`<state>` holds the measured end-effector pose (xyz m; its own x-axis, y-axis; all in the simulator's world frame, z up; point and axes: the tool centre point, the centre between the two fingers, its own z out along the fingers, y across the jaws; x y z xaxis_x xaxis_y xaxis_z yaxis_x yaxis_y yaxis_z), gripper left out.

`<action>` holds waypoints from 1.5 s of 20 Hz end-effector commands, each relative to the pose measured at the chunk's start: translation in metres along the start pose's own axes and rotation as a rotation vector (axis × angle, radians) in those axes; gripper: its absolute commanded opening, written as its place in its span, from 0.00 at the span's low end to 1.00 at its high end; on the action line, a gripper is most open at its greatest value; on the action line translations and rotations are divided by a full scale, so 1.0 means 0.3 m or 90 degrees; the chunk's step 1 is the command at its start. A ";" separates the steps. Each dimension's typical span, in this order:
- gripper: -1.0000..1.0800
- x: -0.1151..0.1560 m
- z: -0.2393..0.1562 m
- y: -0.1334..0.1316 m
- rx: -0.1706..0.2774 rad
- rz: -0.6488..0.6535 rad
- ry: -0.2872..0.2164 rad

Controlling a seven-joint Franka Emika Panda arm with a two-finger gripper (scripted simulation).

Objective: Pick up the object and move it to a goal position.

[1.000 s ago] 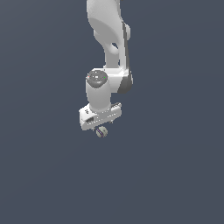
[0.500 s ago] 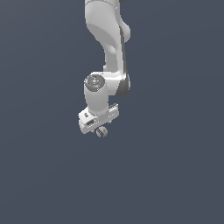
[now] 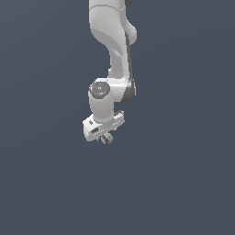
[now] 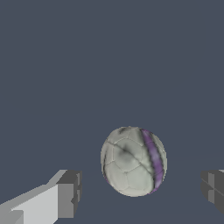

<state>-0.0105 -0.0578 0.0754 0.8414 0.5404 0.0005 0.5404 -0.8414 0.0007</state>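
Just below centre of the exterior view, left of the midline: white arm (image 3: 112, 41) comes down from the top edge, gripper (image 3: 106, 139) at its low end. Ball (image 3: 106, 139) sits right under the gripper body, between the fingers. Wrist view: ball (image 4: 133, 161) is whitish-grey with a purple stripe, in the gap between the two dark pads (image 4: 70, 193). Clear space on both sides of it, so fingers are spread, neither touching it. Plain dark grey floor (image 3: 183, 174) all round.
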 end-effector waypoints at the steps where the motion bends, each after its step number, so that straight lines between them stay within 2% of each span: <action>1: 0.96 -0.002 0.040 -0.002 0.001 -0.001 -0.001; 10: 0.96 -0.001 0.129 0.000 0.000 -0.002 0.000; 11: 0.00 -0.001 0.129 0.000 0.000 -0.002 0.000; 23: 0.00 0.003 0.126 -0.001 0.000 -0.002 0.000; 30: 0.00 0.082 0.117 -0.069 0.000 -0.002 0.000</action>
<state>-0.0042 -0.0367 0.0388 0.8410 0.5410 -0.0012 0.5410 -0.8410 0.0002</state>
